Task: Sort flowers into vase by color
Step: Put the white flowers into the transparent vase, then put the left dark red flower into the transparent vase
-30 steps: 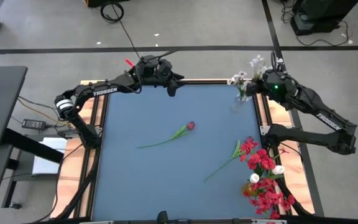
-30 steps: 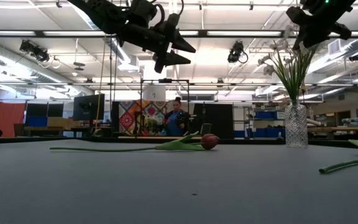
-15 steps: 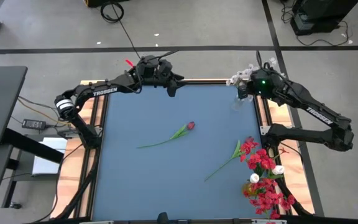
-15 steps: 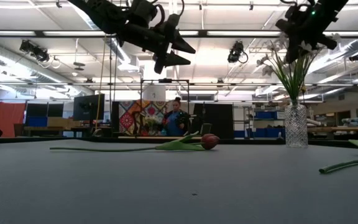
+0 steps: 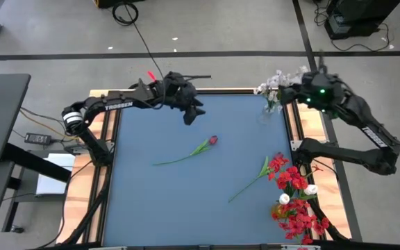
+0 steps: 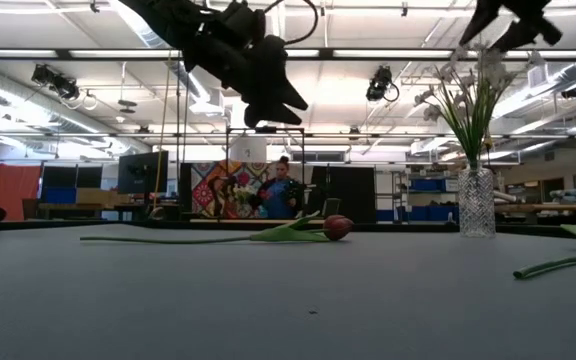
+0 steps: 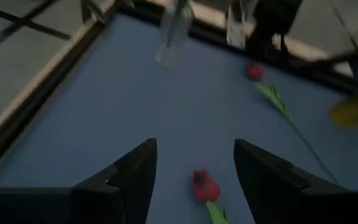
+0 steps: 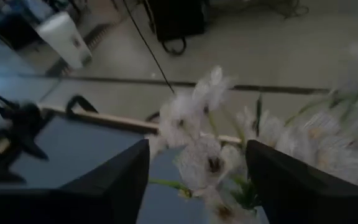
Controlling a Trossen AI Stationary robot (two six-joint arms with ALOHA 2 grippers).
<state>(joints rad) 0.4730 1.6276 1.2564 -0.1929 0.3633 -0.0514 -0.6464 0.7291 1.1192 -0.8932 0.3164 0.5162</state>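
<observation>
Your right hand [image 5: 299, 78] hangs above the vase [image 5: 266, 113] at the desk's [image 5: 186, 194] far right corner, its fingers [image 8: 120, 186] spread wide with nothing between them. The white flowers [image 5: 269, 85] stand in the vase directly under it, and in the right wrist view their blossoms [image 8: 205, 146] fill the gap between the two fingers without being gripped. In the low view the glass vase [image 6: 476, 200] stands upright with green stems fanning out of its mouth.

Your left hand [image 5: 192, 114] hovers over the far middle of the desk, fingers [image 7: 129, 180] apart and empty. The dark red bud [image 5: 213, 140] lies on the desk just in front of it, its stem trailing toward the left near side; in the left wrist view the bud [image 7: 205, 185] shows between the fingers, below them on the desk.

The red flowers [image 5: 294, 201] stand in an amber vase at the near right edge with a few white buds [image 5: 312, 189] among them, and one red bloom [image 5: 276, 164] on a long stem reaches out toward the middle.
</observation>
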